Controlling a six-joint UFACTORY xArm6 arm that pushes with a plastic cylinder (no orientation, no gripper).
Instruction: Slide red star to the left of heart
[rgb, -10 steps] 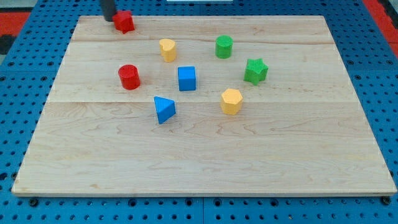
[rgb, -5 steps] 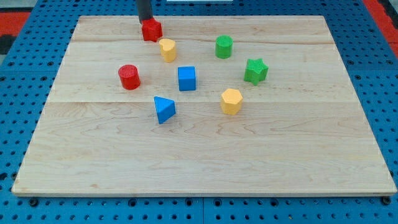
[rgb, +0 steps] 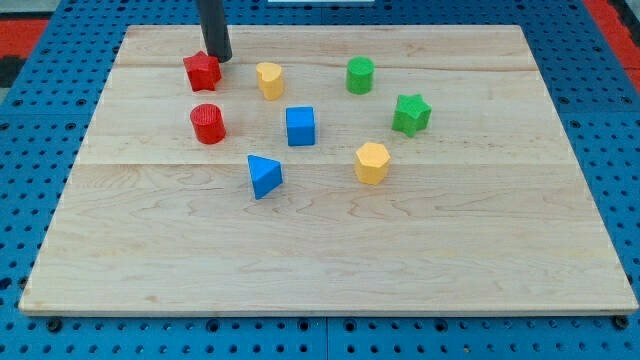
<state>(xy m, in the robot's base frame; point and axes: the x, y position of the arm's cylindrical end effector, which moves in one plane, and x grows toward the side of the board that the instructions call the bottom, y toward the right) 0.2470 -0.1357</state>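
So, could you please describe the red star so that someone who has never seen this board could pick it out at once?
Start at the wooden board and look near its top edge, toward the view's left. The red star sits there, with my tip at its upper right and the yellow heart to its right. The only other red block, the red cylinder below it, is round, not pointed.

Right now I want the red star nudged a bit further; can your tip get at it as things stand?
Probably yes. My tip is at the red star's upper right edge, seemingly touching it. Nothing lies between them; the yellow heart sits apart at the view's right, the red cylinder below.
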